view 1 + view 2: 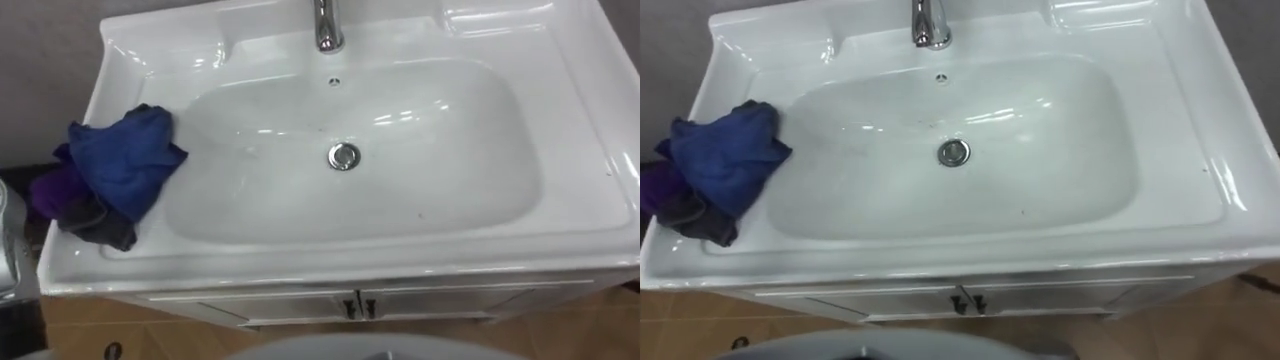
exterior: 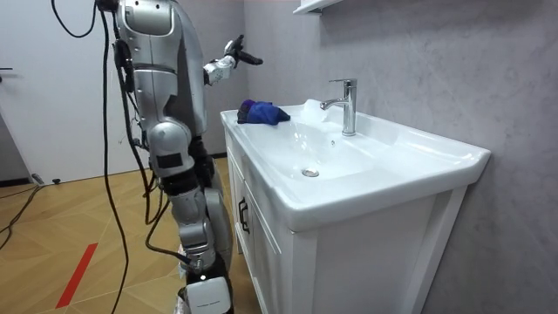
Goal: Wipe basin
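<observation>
— Room view, starting from the left hand (image 2: 228,63): lifted in front of the chest, fingers stretched out, thumb up, gripping nothing.
— Touching the cloth?
— No. Hangs in the air, higher than the blue cloth (image 2: 261,112) and short of it, well apart.
— Cloth's place?
— Crumpled on the left ledge of the white basin (image 1: 300,268), one edge drooping over into the bowl (image 1: 430,180). Rests on a purple cloth (image 1: 45,190) and a dark grey cloth (image 1: 100,225), both poking out at the outer side.
— Inside the bowl?
— Glossy white. Round metal drain (image 1: 343,156) at the middle, small overflow hole (image 1: 334,81) on the back wall, chrome faucet (image 1: 327,25) on the rim behind that.
— Underneath?
— White cabinet (image 2: 366,262), two doors meeting at a pair of dark handles (image 1: 355,307); wooden floor (image 2: 52,227) below, red stripe (image 2: 77,275) at the room view's left.
— Above?
— Small white shelf (image 2: 318,7) on the grey wall (image 2: 418,61) over the faucet.
— Stance?
— Upright at the cabinet front, facing the basin.
</observation>
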Controlling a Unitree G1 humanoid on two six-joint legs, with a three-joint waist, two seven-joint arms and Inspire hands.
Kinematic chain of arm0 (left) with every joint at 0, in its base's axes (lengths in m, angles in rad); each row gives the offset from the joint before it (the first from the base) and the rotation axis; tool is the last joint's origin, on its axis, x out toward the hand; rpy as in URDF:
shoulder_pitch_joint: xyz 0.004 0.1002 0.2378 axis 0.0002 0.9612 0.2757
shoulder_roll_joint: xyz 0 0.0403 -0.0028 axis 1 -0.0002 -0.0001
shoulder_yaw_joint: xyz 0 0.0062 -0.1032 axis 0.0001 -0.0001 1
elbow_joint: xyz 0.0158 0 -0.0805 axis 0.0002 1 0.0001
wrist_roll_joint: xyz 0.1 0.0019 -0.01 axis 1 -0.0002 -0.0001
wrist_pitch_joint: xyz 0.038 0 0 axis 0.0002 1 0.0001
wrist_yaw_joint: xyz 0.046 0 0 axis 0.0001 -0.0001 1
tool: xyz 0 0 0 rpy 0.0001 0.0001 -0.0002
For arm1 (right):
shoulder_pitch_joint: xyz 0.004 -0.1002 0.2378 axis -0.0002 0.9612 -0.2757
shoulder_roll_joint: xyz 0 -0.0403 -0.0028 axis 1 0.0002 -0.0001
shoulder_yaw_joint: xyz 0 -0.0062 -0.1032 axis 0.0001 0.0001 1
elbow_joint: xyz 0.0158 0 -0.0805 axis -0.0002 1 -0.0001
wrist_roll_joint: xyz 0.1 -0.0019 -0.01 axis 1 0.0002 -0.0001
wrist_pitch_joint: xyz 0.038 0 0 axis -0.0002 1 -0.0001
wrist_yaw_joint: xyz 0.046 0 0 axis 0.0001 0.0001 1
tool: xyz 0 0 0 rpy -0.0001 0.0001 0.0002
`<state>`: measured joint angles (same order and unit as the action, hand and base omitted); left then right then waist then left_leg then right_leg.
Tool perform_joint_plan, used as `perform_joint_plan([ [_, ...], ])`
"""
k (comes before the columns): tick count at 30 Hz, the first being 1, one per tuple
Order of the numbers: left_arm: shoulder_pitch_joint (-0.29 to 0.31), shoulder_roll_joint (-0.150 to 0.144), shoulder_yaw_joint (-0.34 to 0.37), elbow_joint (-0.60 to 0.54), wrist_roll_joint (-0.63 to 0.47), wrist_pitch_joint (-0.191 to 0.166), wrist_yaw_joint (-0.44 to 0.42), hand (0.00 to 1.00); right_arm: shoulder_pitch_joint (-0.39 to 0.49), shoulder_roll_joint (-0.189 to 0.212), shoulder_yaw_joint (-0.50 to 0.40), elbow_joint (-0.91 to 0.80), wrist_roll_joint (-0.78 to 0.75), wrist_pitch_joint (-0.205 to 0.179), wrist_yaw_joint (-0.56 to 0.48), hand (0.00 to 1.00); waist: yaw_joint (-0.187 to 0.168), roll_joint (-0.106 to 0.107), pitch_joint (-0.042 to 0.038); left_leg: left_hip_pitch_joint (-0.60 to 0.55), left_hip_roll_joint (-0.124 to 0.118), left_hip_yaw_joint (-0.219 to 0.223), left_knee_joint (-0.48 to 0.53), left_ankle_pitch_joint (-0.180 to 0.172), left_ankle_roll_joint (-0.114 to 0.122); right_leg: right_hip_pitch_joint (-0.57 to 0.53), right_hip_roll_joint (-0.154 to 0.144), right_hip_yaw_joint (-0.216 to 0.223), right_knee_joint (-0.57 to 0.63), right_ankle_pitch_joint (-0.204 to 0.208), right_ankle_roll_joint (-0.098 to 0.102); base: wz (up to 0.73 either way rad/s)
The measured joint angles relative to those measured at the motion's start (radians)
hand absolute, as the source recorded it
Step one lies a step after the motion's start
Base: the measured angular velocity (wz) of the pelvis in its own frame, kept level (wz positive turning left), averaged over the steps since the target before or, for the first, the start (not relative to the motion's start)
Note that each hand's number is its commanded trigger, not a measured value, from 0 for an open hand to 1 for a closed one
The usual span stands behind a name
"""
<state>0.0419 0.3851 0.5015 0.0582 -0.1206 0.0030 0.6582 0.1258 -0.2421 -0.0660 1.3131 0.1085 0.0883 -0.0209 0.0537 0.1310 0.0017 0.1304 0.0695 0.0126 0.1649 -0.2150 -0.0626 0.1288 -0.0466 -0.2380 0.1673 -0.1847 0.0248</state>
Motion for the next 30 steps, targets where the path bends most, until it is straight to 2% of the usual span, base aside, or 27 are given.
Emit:
perform_joint_plan([
  [2, 0.004, 0.001, 0.015, 0.057, 0.001, 0.002, 0.005, 0.0, 0.011, -0.003, -0.004, -0.007, -0.001, 0.0, 0.0, 0.0, 0.016, 0.003, -0.0045, 0.001, -0.005, -0.015, 0.0, 0.001, 0.002, 0.009, -0.004, -0.013, -0.002, -0.002, 0.003, 0.19],
  [5, 0.084, 0.0, 0.016, 0.124, 0.003, 0.006, 0.005, 0.0, 0.02, -0.011, -0.007, -0.01, -0.002, 0.0, 0.001, 0.0, 0.038, 0.005, -0.0104, 0.002, -0.015, -0.019, 0.003, 0.002, 0.003, 0.015, -0.015, -0.023, 0.0, -0.009, 0.009, 0.12],
  [9, 0.114, 0.0, 0.033, 0.234, 0.008, 0.005, 0.02, 0.0, 0.02, -0.014, 0.002, -0.009, -0.017, 0.0, 0.015, 0.0, 0.077, -0.009, -0.0131, 0.0, -0.024, -0.033, 0.003, 0.005, 0.009, 0.014, -0.026, -0.042, 0.001, -0.014, 0.015, 0.15],
  [10, 0.13, 0.0, 0.05, 0.279, 0.008, 0.005, 0.027, 0.0, 0.015, -0.016, 0.002, -0.01, -0.038, -0.001, 0.021, 0.0, 0.078, -0.01, -0.0132, 0.0, -0.027, -0.038, 0.003, 0.006, 0.01, 0.016, -0.027, -0.043, 0.0, -0.014, 0.016, 0.11],
  [13, 0.174, 0.0, 0.066, 0.322, 0.004, 0.01, 0.039, 0.0, 0.018, -0.016, 0.002, -0.009, -0.048, 0.0, 0.033, 0.0, 0.081, -0.018, -0.0122, -0.005, -0.03, -0.058, 0.003, 0.006, 0.01, 0.024, -0.03, -0.063, -0.001, -0.015, 0.018, 0.18],
  [17, 0.218, -0.001, 0.065, 0.336, 0.002, 0.01, 0.047, 0.0, 0.003, -0.022, 0.003, -0.012, -0.048, -0.002, 0.041, 0.0, 0.095, -0.026, -0.0109, -0.007, -0.031, -0.06, 0.003, 0.007, 0.012, 0.029, -0.031, -0.075, -0.001, -0.021, 0.019, 0.13],
  [21, 0.239, -0.001, 0.066, 0.418, 0.001, 0.008, 0.06, 0.0, 0.004, -0.027, 0.005, -0.028, -0.042, -0.004, 0.051, 0.0, 0.098, -0.029, -0.0107, -0.016, -0.033, -0.06, 0.005, 0.01, 0.016, 0.029, -0.034, -0.09, 0.002, -0.025, 0.02, 0.13],
  [23, 0.248, -0.003, 0.065, 0.46, -0.008, 0.008, 0.074, 0.0, 0.005, -0.027, 0.005, -0.026, -0.035, -0.003, 0.054, 0.0, 0.099, -0.03, -0.0153, -0.019, -0.035, -0.07, 0.006, 0.01, 0.016, 0.029, -0.036, -0.097, 0.001, -0.027, 0.02, 0.11],
  [25, 0.264, -0.016, 0.063, 0.528, -0.023, 0.005, 0.081, 0.0, 0.006, -0.031, 0.004, -0.026, -0.035, 0.0, 0.055, 0.0, 0.092, -0.042, -0.0205, -0.023, -0.042, -0.081, 0.006, 0.011, 0.018, 0.031, -0.043, -0.114, 0.004, -0.03, 0.023, 0.18],
  [30, 0.287, -0.06, 0.03, 0.617, -0.021, 0.004, 0.081, 0.0, 0.002, -0.033, 0.008, -0.027, -0.035, 0.0, 0.053, 0.0, 0.092, -0.047, -0.0178, -0.029, -0.045, -0.096, 0.007, 0.012, 0.019, 0.031, -0.046, -0.13, 0.003, -0.03, 0.024, 0.1],
])
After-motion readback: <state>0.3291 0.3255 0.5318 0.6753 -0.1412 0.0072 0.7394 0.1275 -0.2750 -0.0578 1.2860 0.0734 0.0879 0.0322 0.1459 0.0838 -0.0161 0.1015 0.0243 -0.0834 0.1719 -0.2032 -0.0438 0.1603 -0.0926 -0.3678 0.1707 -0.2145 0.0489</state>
